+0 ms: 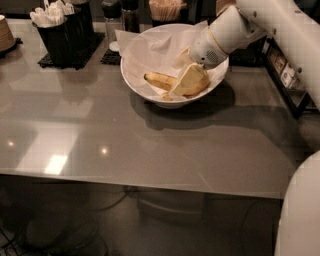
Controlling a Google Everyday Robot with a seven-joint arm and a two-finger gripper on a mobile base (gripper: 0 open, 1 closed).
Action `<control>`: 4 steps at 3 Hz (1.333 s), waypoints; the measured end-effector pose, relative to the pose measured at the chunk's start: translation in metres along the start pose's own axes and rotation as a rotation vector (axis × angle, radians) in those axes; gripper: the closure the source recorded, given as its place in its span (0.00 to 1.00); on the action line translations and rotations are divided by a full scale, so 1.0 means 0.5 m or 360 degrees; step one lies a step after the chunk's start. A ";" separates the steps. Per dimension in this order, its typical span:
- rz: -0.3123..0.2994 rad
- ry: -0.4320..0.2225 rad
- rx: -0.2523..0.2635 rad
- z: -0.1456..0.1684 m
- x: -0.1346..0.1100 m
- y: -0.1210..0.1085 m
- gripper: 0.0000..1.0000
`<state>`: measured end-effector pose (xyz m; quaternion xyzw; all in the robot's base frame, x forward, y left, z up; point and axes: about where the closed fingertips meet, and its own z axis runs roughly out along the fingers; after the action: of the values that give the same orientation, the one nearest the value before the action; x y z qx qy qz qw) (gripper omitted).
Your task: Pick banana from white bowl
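Note:
The white bowl (135,75) with a crumpled paper liner stands at the back middle of the grey table. The yellow banana (159,80) lies inside it, its left end showing and its right part hidden under my gripper. My gripper (188,81) reaches down into the bowl from the upper right, low over the banana's right half and seemingly touching it. A second paler banana is hard to tell apart beneath the gripper.
A black holder with white utensils (62,27) stands at the back left. Shakers (114,20) and a toothpick holder (166,10) stand behind the bowl. A black rack (287,75) is at the right. My arm's white body (300,210) fills the lower right.

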<state>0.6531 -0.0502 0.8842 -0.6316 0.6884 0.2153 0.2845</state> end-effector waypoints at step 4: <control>0.0017 -0.0014 -0.0006 0.020 0.029 0.016 0.93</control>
<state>0.6460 -0.0535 0.8664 -0.6274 0.6901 0.2208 0.2851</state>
